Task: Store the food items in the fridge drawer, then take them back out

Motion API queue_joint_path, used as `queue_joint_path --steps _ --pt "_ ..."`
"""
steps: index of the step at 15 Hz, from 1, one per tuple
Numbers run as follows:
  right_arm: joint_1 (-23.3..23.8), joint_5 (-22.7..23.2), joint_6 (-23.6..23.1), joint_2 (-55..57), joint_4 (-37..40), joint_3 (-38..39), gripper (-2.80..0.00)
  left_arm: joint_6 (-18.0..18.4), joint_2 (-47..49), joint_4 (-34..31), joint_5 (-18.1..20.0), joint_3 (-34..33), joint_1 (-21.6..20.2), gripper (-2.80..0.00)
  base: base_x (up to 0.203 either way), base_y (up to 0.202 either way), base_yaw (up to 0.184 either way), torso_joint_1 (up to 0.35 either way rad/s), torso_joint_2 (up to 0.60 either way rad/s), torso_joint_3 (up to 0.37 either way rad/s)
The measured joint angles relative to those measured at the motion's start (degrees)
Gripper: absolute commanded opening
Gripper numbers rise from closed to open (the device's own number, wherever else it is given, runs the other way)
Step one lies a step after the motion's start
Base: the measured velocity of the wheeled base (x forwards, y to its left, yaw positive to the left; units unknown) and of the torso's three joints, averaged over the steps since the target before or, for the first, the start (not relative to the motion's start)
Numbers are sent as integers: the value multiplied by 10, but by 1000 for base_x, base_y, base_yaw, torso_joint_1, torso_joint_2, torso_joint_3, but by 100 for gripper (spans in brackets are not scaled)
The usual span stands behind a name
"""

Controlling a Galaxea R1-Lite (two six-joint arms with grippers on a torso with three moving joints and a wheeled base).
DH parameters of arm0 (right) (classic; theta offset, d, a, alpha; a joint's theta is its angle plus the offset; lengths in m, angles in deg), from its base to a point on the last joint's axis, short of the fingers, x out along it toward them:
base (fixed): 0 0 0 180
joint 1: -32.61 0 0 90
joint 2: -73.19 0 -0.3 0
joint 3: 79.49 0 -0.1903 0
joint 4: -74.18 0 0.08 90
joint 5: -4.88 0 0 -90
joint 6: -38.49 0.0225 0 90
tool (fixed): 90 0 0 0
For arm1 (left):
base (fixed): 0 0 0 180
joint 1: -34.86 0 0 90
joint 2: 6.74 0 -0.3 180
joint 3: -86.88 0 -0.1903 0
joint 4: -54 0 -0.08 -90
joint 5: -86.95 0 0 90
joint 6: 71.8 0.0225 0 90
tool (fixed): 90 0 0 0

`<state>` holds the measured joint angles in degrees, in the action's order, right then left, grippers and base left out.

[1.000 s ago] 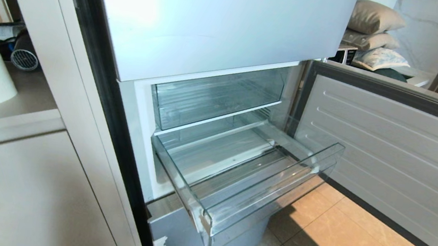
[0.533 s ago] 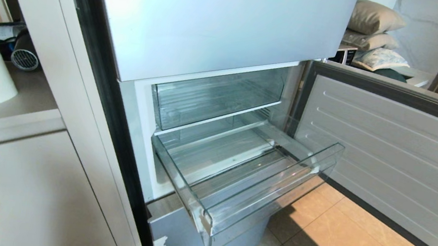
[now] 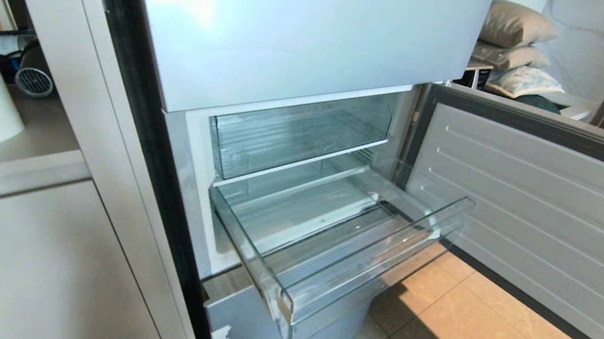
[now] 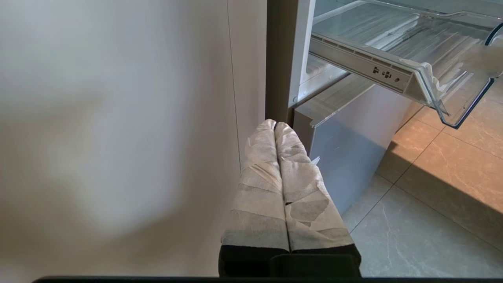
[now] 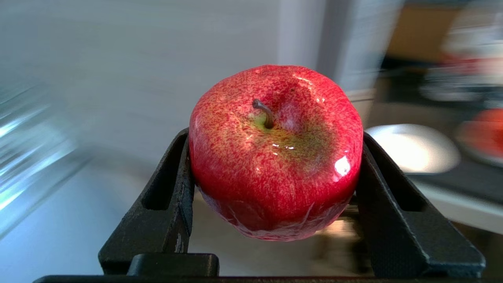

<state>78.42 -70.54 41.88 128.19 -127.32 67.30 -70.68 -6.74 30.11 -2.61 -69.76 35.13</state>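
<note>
red apple [image 5: 275, 153], stem toward the camera, sits clamped between the black fingers [image 5: 173, 212] of the right hand [image 5: 275, 196]; only the right wrist view shows it. left hand [image 4: 275, 129], its taped fingers pressed together with nothing between them, hangs low beside the fridge's bottom panel [image 4: 346, 157]. fridge drawer [image 3: 376, 265] stands pulled out with nothing in it; the head view catches neither hand.

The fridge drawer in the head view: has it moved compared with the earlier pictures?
No. The fridge drawer stays pulled out, its front corner at the same spot against the open door panel.
</note>
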Motion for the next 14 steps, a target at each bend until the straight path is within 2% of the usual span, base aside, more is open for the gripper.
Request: queue_joint_path --steps 2,4,6,7,9,14 --pt "-160 -21 0 -49 81 14 -280 0 0 0 0 0 0 -280 0 0 0 0 0 0" --pt "-301 -35 -7 -113 198 28 -280 0 0 0 0 0 0 -280 0 0 0 0 0 0" --pt "-387 -54 -36 -199 313 48 -280 0 0 0 0 0 0 -280 0 0 0 0 0 0" --pt "-419 -73 -54 -245 364 60 -280 0 0 0 0 0 0 -280 0 0 0 0 0 0" --pt "-454 -105 -80 -331 426 79 -280 -2 0 0 -1 0 0 -280 0 0 0 0 0 0" --pt "-464 -118 -105 -509 451 96 -280 -4 0 1 -1 0 0 -280 0 0 0 0 0 0"
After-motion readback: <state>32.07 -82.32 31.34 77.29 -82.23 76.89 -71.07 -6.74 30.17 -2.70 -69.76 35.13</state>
